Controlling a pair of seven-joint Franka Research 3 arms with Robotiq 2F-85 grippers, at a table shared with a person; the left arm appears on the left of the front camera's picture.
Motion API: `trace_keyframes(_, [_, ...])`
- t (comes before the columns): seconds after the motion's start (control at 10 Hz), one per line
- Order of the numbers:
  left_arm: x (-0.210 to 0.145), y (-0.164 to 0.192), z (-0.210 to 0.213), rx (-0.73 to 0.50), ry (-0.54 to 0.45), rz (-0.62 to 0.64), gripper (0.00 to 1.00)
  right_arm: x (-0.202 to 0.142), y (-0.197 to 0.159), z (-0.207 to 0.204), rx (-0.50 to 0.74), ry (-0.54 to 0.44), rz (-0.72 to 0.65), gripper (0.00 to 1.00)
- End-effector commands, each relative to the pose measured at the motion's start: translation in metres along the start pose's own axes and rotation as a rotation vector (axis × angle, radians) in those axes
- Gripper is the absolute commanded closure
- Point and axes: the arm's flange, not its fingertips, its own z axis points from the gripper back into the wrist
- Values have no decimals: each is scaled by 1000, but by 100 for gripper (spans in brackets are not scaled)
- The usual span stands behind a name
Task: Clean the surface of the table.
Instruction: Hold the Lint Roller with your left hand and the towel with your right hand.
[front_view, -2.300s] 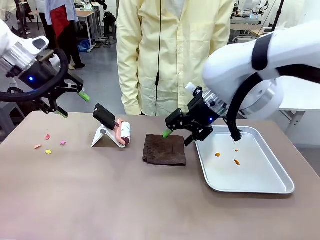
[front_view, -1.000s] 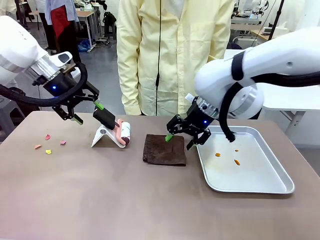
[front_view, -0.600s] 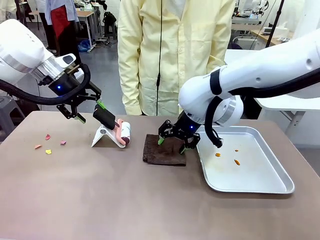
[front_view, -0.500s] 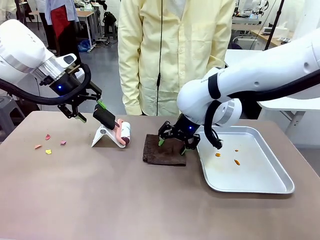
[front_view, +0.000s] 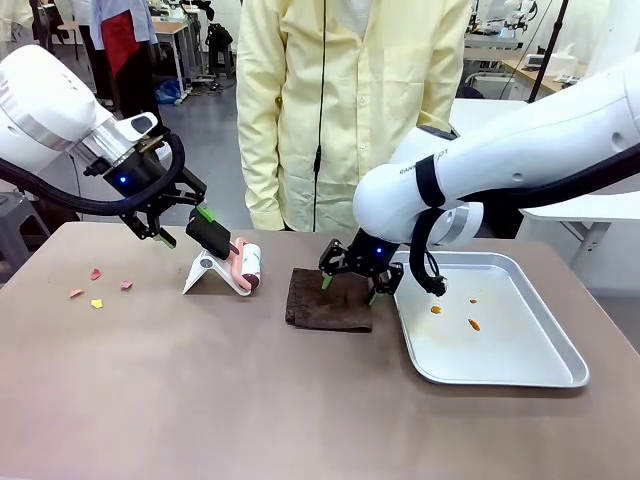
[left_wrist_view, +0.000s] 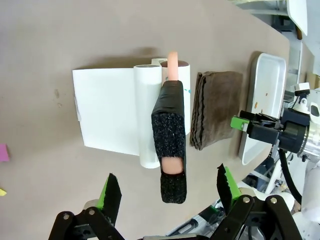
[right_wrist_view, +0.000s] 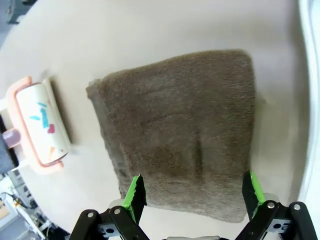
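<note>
Brown-grey and bare along its near edge, the table (front_view: 300, 420) carries its load farther back. A folded brown cloth (front_view: 325, 305) lies near the middle. A metal tray (front_view: 560, 378) with orange crumbs (front_view: 473, 323) sits just right of the cloth, a lint roller (front_view: 247, 267) on a white stand (front_view: 203, 273) just left of it, and coloured paper scraps (front_view: 97, 285) well left of it. A person (front_view: 350, 100) stands beyond the far edge.

Both arms have moved in over the last two seconds. The right gripper (front_view: 349, 289) has swung from the tray's rim to the cloth's far edge, jaws wide. The left gripper (front_view: 185, 227), also wide, has come across from far left of the cloth to the roller's black handle. Neither holds anything, so cleaning has probably not started: the scraps remain on the table.

From the front, I cannot tell whether the right pads touch the cloth. The right wrist view shows them spread apart over the cloth's edge, plus coloured bits stuck on the roller's sheet. The left wrist view shows the handle lying between open fingers.
</note>
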Motion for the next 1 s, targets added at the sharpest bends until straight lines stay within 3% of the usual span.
trace_keyframes(0.0, [8, 0, 0, -32, 14, -14, 0, 5, 8, 2, -127, -18, -24, 0])
trace_keyframes(0.8, [17, -4, -8, -16, 35, -21, 0, 18, 10, -10, -121, -8, -9, 0])
trace_keyframes(0.9, [18, -5, -10, -18, 16, -18, 49, 19, 9, -12, -109, 4, 1, 0])
